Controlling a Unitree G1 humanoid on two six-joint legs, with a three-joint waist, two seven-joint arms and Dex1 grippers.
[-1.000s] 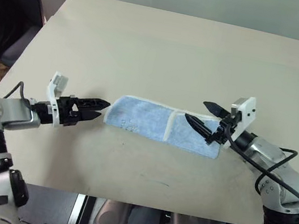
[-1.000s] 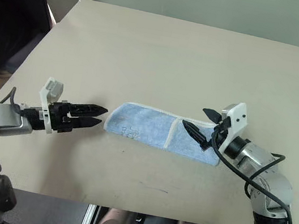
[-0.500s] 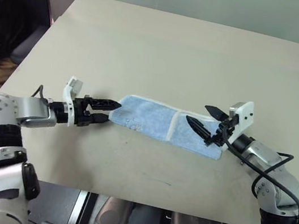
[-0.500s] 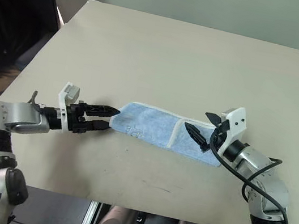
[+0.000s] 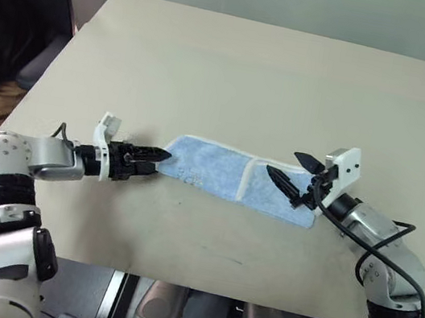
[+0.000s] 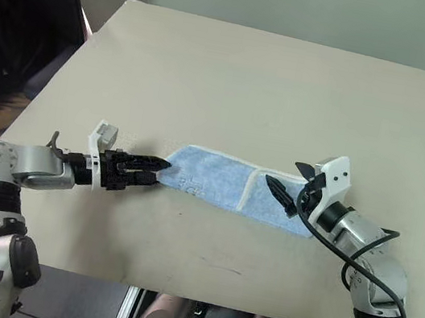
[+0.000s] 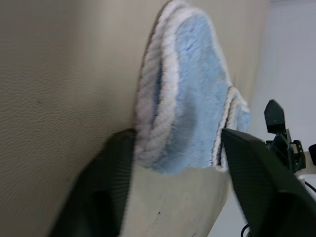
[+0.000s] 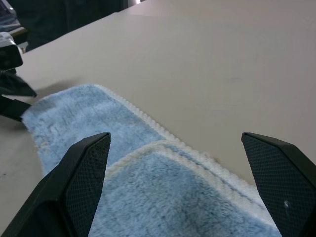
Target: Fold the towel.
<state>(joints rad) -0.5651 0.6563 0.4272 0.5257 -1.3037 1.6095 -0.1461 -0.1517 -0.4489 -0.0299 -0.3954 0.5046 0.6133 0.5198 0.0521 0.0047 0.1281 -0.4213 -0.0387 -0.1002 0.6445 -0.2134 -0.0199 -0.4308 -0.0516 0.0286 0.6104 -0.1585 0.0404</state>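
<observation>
While the towel (image 5: 235, 178) lies flat as a long, narrow folded strip near the middle of the beige table (image 5: 244, 66), both grippers sit at its two short ends. The strip runs slightly slantwise, and a white stitched seam crosses it a little toward its right end, where one layer overlaps another.

At the towel's left end, the left gripper (image 5: 154, 156) points along the tabletop toward the cloth. Its fingers stand only partly apart, and their tips reach the towel's left edge. In the left wrist view, the rolled white-edged end of the towel (image 7: 182, 94) sits between the two fingers (image 7: 252, 182), with one finger on each side of it. They do not yet pinch the cloth.

At the towel's right end, the right gripper (image 5: 293, 173) hovers with its jaws spread wide and nothing between them. One finger sits over the towel's surface, and the other lies just past the towel's far edge. The right wrist view looks between these fingers (image 8: 79, 182) along the towel (image 8: 163, 197) toward the left gripper (image 8: 15, 94) at the far end.
</observation>
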